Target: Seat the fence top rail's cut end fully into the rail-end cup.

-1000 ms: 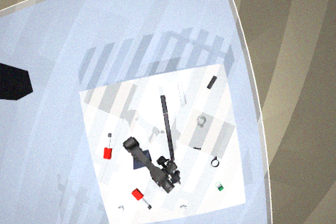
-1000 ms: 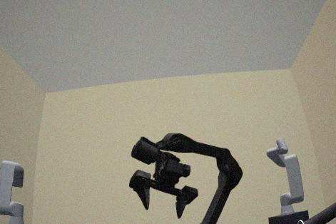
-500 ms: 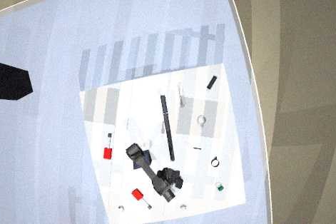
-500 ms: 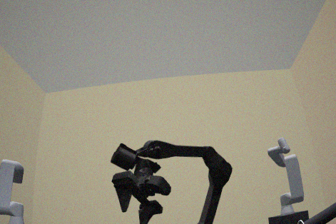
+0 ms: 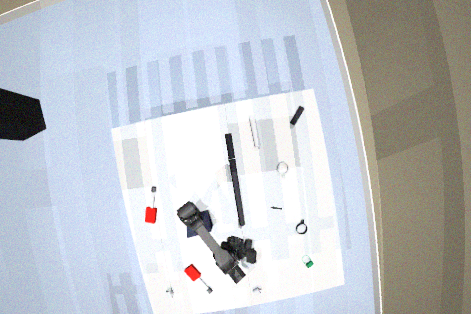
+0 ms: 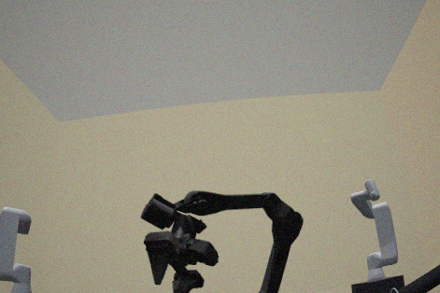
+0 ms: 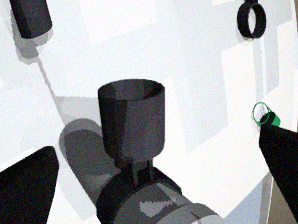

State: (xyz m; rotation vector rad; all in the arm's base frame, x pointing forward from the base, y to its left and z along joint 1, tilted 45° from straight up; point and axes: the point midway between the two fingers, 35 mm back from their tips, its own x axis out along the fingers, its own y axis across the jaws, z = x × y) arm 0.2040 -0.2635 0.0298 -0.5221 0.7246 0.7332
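The white surface (image 5: pixel 194 165) (image 7: pixel 200 100) carries the black rail (image 5: pixel 237 187) (image 7: pixel 33 19), its long axis running lengthwise from above, near end toward the wide-open, empty pincer (image 5: pixel 240 250) (image 6: pixel 174 272) (image 7: pixel 160 147). That end sits apart from the upturned cup (image 7: pixel 132 120), which overhead is hard to make out.

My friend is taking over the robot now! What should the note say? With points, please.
Gripper (image 7: pixel 160 147): open, holding nothing.
Rail (image 5: pixel 236 182) (image 7: pixel 32 17): its cut end is outside the cup, with a gap between them.
Rail-end cup (image 7: pixel 132 122): on the brace band (image 7: pixel 112 192) around the big post (image 7: pixel 165 202), mouth facing up in the wrist view.
Done: the band is on the post.
Left: seat the rail fully, keep the band high, let go.
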